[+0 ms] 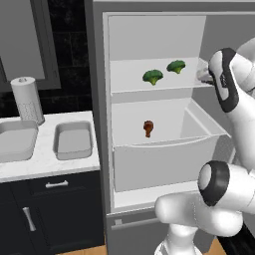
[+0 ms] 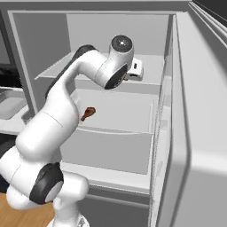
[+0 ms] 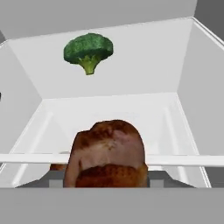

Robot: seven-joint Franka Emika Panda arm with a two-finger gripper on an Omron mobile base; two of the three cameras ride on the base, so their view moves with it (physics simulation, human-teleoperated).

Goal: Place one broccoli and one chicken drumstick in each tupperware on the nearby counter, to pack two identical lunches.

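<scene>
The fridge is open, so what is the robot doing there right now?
The robot arm reaches onto the upper fridge shelf, and the hand view shows a chicken drumstick close up between its fingers, apparently gripped. Two broccoli pieces lie on that shelf, another drumstick lies in the drawer below, and both trays on the counter hold nothing yet.

An open grey fridge [image 1: 149, 22] stands against black tiled wall [image 1: 69, 45], over wooden floor [image 1: 79, 249].

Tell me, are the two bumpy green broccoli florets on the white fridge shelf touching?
Apart. The left base view shows bare shelf between the left floret and the right floret.
</scene>
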